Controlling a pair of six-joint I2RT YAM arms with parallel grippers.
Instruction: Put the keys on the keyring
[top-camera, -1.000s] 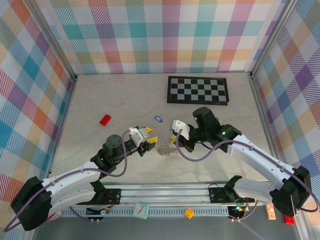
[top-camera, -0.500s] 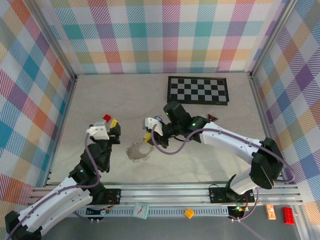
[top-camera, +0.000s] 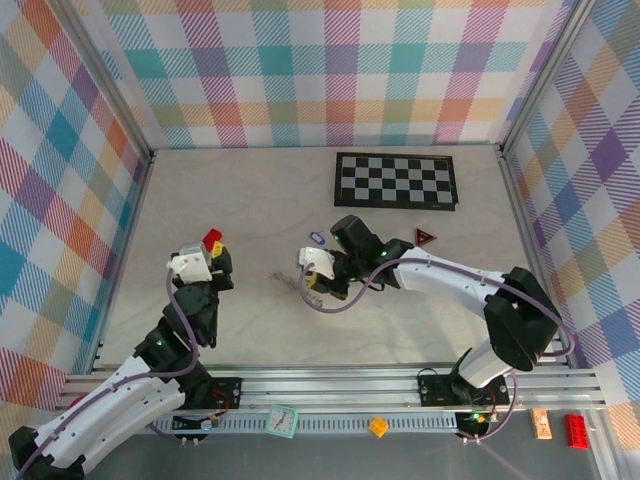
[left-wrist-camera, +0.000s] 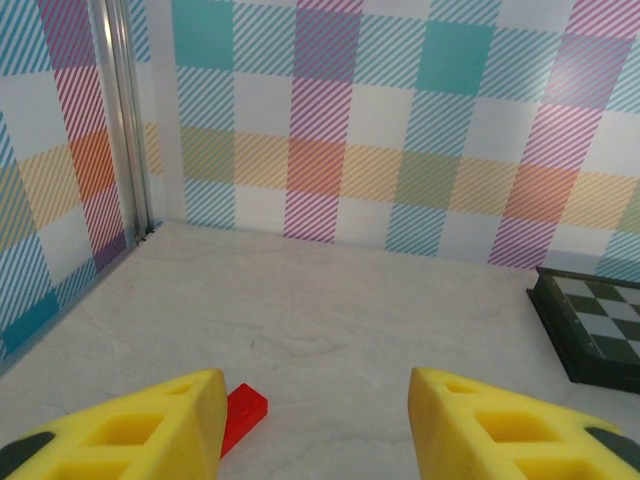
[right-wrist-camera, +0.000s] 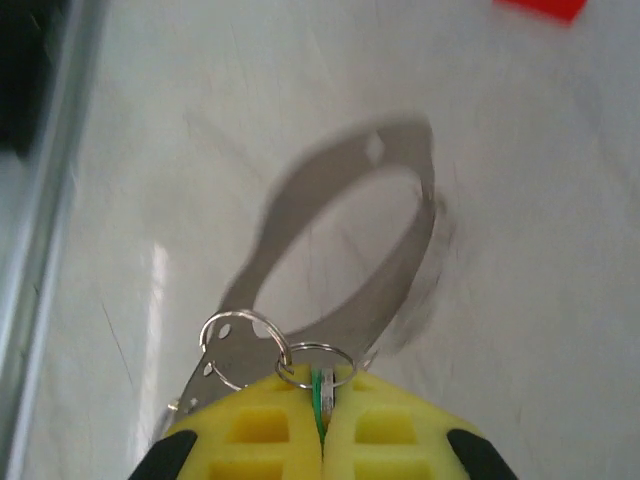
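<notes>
Now your right gripper (right-wrist-camera: 322, 420) pinches the green key (right-wrist-camera: 321, 395) tight, the blurred keyring (right-wrist-camera: 418, 240) stretching leftward; your left gripper (left-wrist-camera: 315, 400) gapes empty.

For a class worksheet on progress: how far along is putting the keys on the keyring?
Done: nothing certain. In hand: right gripper shut on the green key, next to the keyring; whether it's threaded is unclear. Left: the blue key lies loose on the table; left gripper open.
</notes>
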